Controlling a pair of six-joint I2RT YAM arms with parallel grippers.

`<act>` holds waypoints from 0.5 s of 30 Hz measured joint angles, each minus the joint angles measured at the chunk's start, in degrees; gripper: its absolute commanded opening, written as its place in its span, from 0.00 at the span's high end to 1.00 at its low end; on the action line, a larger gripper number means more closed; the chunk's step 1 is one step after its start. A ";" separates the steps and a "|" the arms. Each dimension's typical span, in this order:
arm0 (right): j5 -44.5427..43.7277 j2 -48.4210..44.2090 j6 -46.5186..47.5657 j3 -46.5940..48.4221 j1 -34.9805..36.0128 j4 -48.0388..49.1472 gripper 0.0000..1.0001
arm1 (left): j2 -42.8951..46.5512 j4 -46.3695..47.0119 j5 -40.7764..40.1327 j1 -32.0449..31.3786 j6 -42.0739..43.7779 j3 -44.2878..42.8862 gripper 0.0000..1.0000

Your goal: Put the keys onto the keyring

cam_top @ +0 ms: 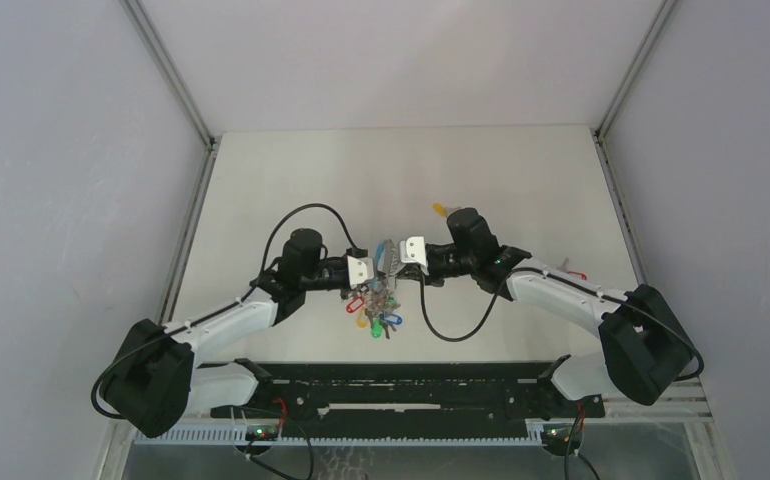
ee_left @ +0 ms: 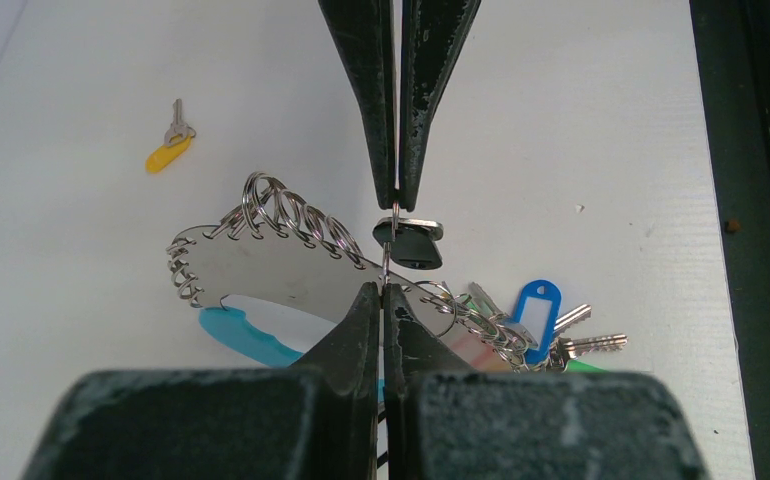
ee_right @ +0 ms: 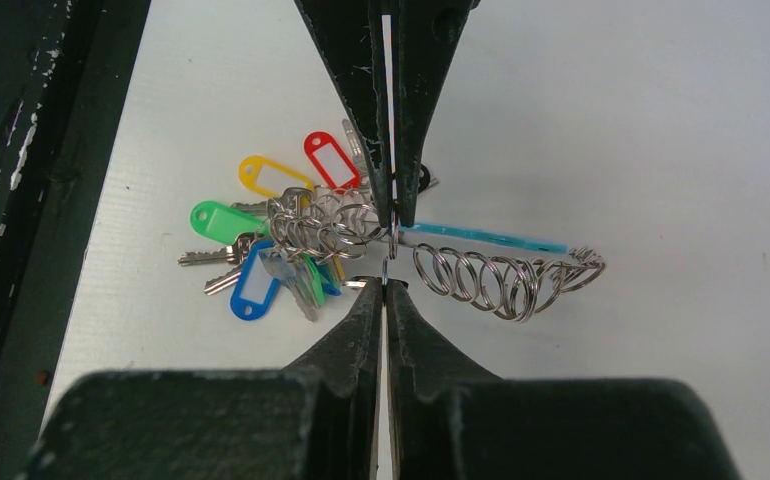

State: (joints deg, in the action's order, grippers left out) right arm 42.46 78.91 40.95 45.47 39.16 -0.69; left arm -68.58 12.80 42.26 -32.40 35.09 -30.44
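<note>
The keyring (ee_right: 291,235) lies under both grippers, a bunch of coloured tags, coiled metal rings (ee_right: 501,278) and a light-blue band (ee_left: 246,335). In the top view it shows as a bunch (cam_top: 371,305) just in front of the fingertips. A key with a black tag (ee_left: 411,243) hangs on a small split ring (ee_left: 388,255). My left gripper (ee_left: 383,290) and right gripper (ee_right: 385,285) are tip to tip, each shut on an opposite end of that ring. A yellow-tagged key (ee_left: 169,150) lies loose on the table, also seen from above (cam_top: 441,210).
A small red-tagged piece (cam_top: 575,274) lies beside the right arm. The white table (cam_top: 521,180) is walled on the left, right and back. A black rail (cam_top: 391,385) runs along the near edge between the arm bases.
</note>
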 measured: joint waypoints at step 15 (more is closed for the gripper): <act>-0.44 0.22 -0.44 0.00 0.33 0.46 1.00 | 0.00 0.00 0.02 0.00 0.02 0.00 1.00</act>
State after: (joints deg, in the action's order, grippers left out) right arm 42.02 79.13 40.51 45.47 39.48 -0.23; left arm -68.58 12.80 42.28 -32.40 35.11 -30.44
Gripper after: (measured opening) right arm 0.003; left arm 0.011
